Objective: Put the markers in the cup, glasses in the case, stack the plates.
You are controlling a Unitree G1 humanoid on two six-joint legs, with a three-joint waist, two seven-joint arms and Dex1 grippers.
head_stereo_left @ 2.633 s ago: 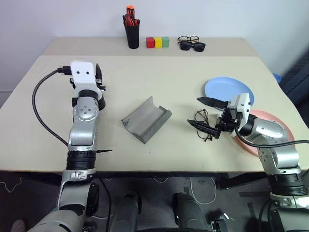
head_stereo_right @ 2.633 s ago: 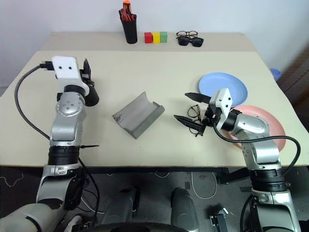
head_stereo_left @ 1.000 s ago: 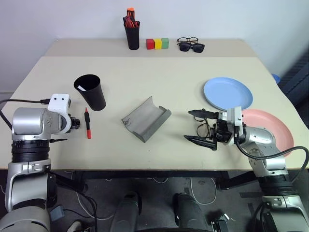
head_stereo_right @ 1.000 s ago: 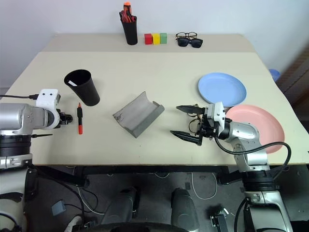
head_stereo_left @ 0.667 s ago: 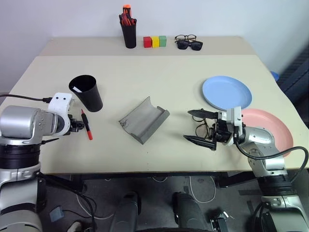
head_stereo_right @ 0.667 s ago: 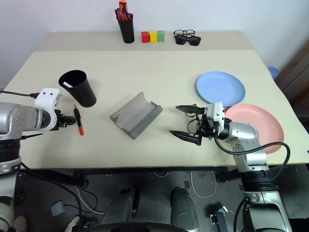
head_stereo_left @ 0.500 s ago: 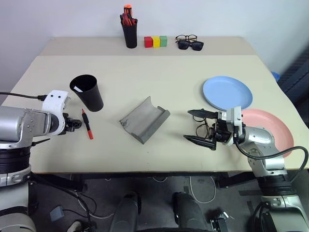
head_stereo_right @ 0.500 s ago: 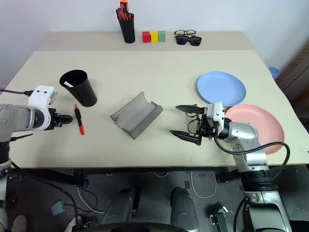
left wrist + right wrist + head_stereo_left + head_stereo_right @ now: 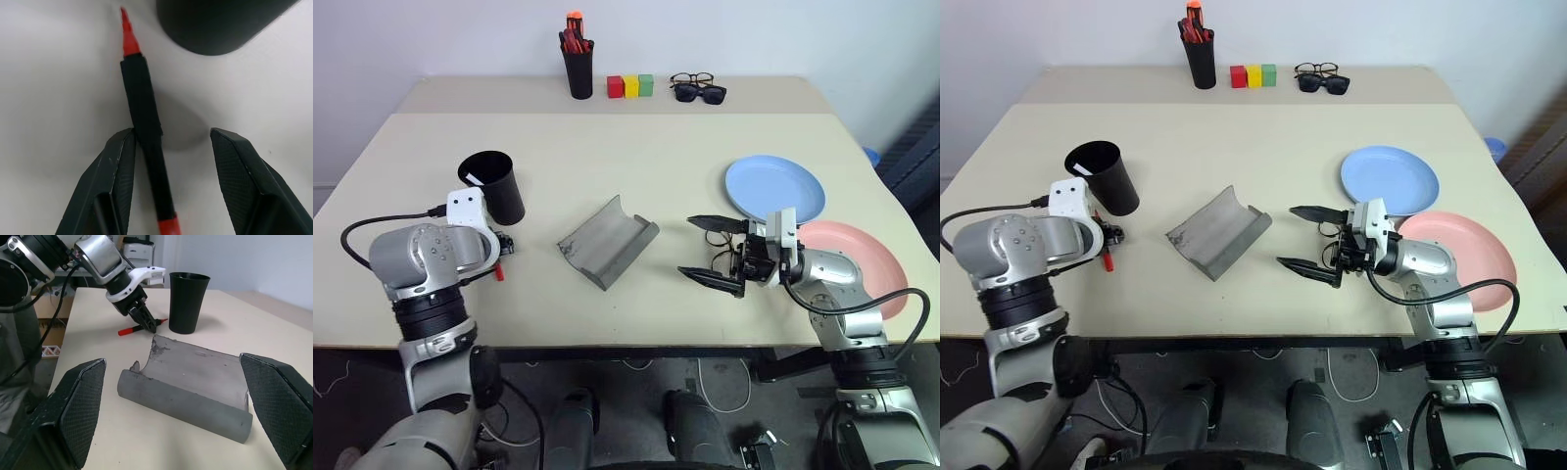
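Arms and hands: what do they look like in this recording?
Both arms are silver-grey metal with rounded joint housings and ribbed black bands. A white block sits at each wrist. A black cable loops beside each arm. The left hand and the right hand each have two black, tapered, textured fingers.

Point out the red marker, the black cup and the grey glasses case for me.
red marker (image 9: 142,103), left wrist view, on its black barrel.
black cup (image 9: 497,191), left eye view, on its side wall.
grey glasses case (image 9: 1217,239), right eye view, on its open inner face.

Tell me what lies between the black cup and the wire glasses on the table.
The open grey case lies between the cup and the glasses, as the left eye view shows.
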